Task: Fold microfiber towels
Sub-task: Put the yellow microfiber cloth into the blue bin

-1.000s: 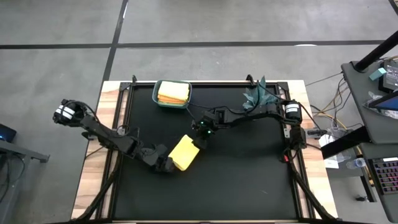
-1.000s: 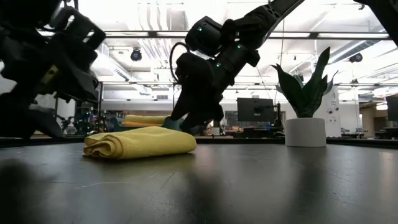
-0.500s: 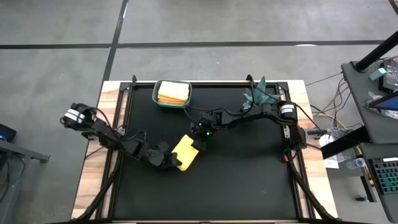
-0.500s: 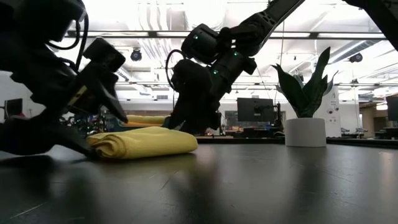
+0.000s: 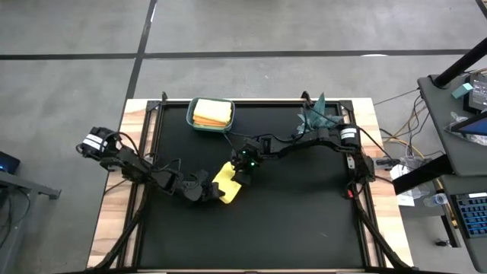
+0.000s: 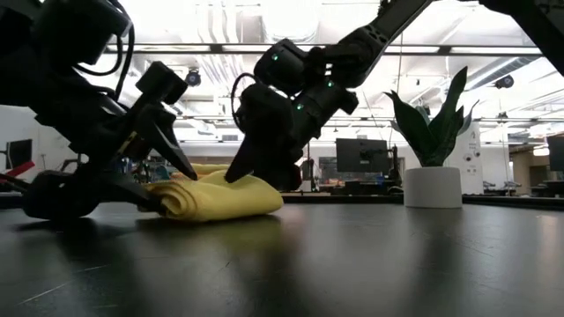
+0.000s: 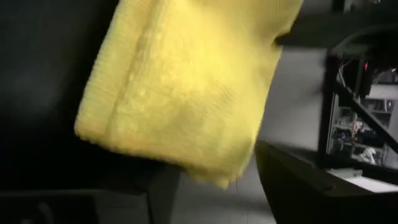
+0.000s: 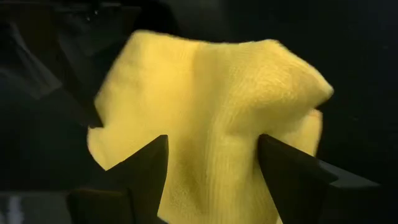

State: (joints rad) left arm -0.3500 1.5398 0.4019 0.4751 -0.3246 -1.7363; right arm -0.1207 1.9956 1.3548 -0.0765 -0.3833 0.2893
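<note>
At table centre, the left gripper (image 5: 211,189) lies low w/ fingers spread around one edge of a folded yellow towel (image 5: 227,183) on the black mat (image 5: 304,221), one finger under the cloth, one above. The right gripper (image 5: 242,169) comes down on the towel's opposite side, fingers apart & straddling the fabric. Behind, more folded towels (image 5: 211,113) sit in a teal bin (image 5: 192,120) at the mat's far edge; a potted plant (image 5: 316,114) stands at far right corner.
</note>
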